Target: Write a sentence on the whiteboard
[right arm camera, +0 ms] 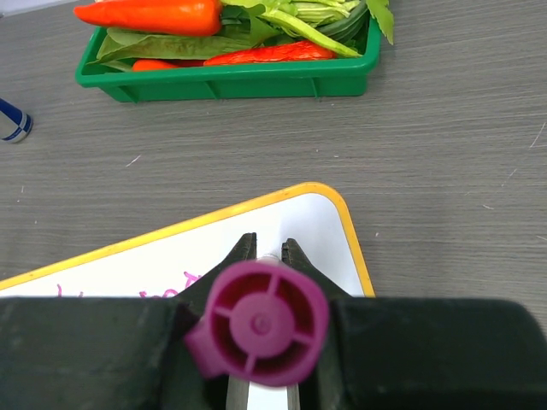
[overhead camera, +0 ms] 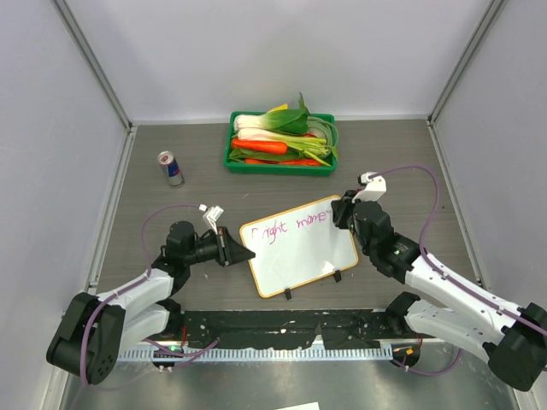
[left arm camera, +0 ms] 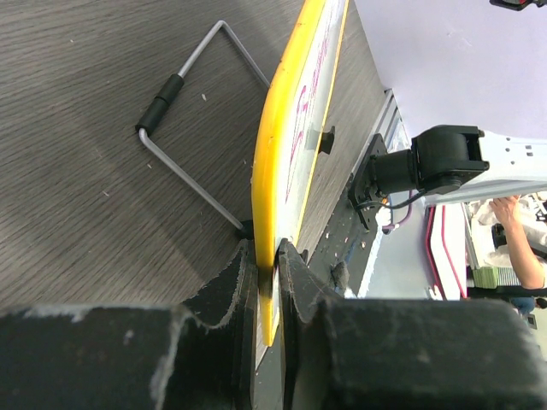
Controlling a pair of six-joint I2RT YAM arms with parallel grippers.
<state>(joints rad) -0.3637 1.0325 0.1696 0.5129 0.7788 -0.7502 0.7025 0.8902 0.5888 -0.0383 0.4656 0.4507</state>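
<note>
The whiteboard (overhead camera: pixel 299 248) lies tilted on the table with a yellow-orange rim and two black clips on its near edge. Purple-magenta writing (overhead camera: pixel 295 224) runs along its top, reading about "Bright mome". My left gripper (overhead camera: pixel 235 248) is shut on the board's left edge; the left wrist view shows the rim (left arm camera: pixel 272 162) pinched between the black fingers (left arm camera: pixel 295 269). My right gripper (overhead camera: pixel 342 213) is shut on a magenta marker (right arm camera: pixel 261 323) at the board's upper right corner (right arm camera: pixel 329 213). The marker's tip is hidden.
A green tray (overhead camera: pixel 280 164) of vegetables stands at the back centre, also in the right wrist view (right arm camera: pixel 231 81). A drink can (overhead camera: pixel 170 168) stands at the back left. A bent metal stand (left arm camera: pixel 184 137) props up the board. Walls enclose the table.
</note>
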